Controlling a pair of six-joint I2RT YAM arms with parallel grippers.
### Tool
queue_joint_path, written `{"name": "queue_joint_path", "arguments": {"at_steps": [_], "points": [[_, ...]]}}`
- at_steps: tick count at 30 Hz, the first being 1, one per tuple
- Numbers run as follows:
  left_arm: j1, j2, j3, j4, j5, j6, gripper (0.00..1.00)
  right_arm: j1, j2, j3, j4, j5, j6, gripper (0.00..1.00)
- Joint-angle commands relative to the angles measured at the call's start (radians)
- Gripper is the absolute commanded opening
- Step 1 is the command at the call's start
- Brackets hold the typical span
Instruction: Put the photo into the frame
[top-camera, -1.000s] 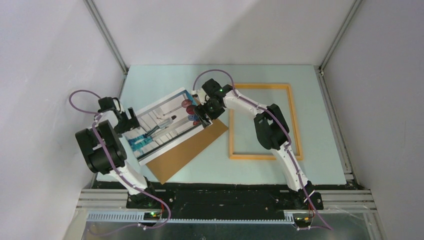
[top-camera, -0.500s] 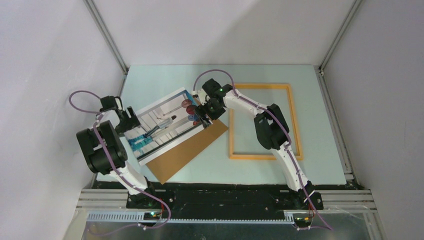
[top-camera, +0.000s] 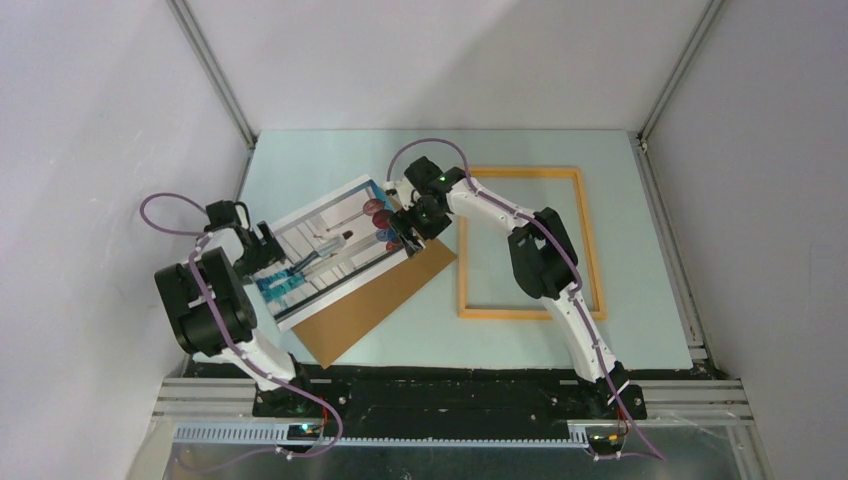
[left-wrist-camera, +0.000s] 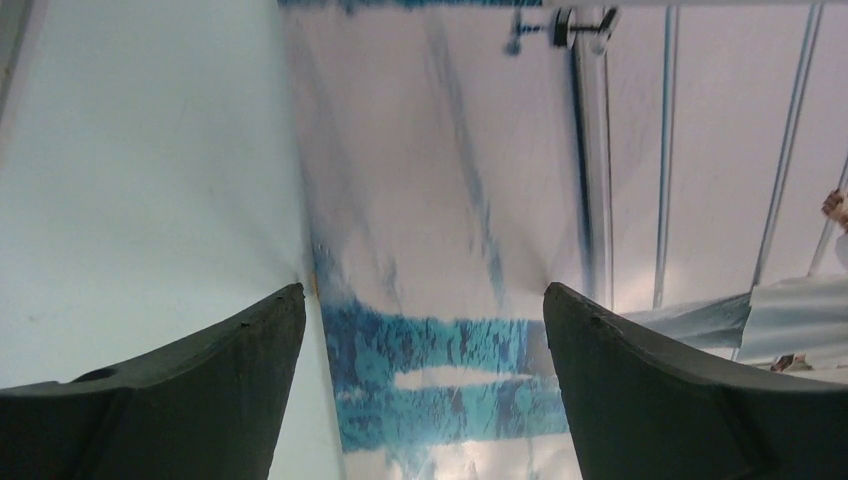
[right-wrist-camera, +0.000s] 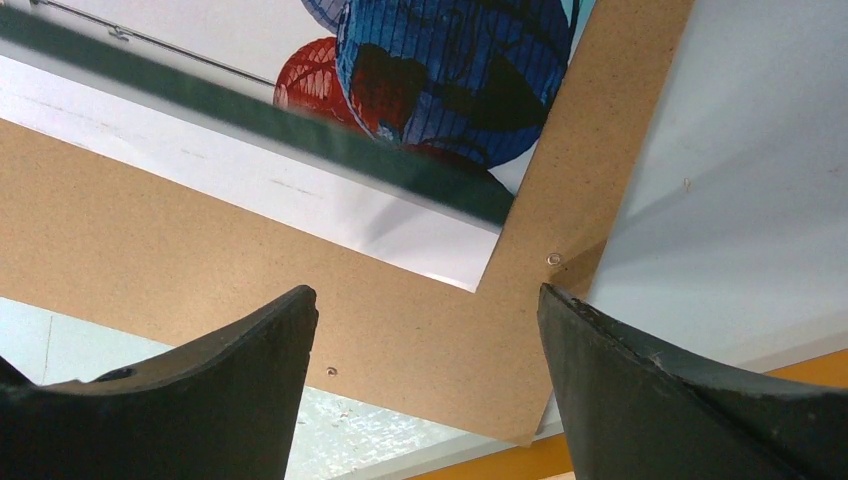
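The photo (top-camera: 330, 250) lies tilted on the brown backing board (top-camera: 375, 300) at centre left. Right of it, the orange frame (top-camera: 520, 314) lies flat on the table with nothing inside it. My left gripper (top-camera: 264, 250) is open over the photo's left end. In the left wrist view its fingers straddle the teal patch of the photo (left-wrist-camera: 440, 370) and the photo's edge. My right gripper (top-camera: 405, 232) hovers open over the photo's right corner. There the red and blue balls of the photo (right-wrist-camera: 440, 60) show above the board (right-wrist-camera: 200, 260), and a sliver of the frame (right-wrist-camera: 500, 462) shows below.
The pale blue table mat (top-camera: 420, 330) is walled by white panels on three sides, with metal rails at the corners. A dark green band (right-wrist-camera: 260, 110) runs across the photo's corner in the right wrist view. The right arm's forearm (top-camera: 540, 255) hangs over the frame's opening.
My left gripper has shifted slightly right and nearer, onto the photo's left end. The right arm, photo, board and frame have stayed in place.
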Motion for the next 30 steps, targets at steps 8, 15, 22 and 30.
{"name": "queue_joint_path", "arguments": {"at_steps": [8,15,22,30], "points": [[-0.012,-0.092,-0.090,-0.022,0.067,-0.029,0.92,-0.026,0.020,0.040,0.001,-0.064,0.010,0.86],[-0.013,-0.064,-0.110,-0.061,0.189,0.001,0.91,-0.037,0.042,0.056,0.007,-0.129,0.015,0.86],[-0.013,-0.050,-0.102,-0.097,0.281,0.022,0.90,-0.033,0.049,0.058,0.010,-0.178,0.015,0.85],[-0.012,-0.145,-0.090,-0.147,0.364,0.058,0.91,-0.028,0.058,0.051,0.017,-0.192,0.019,0.85]]}}
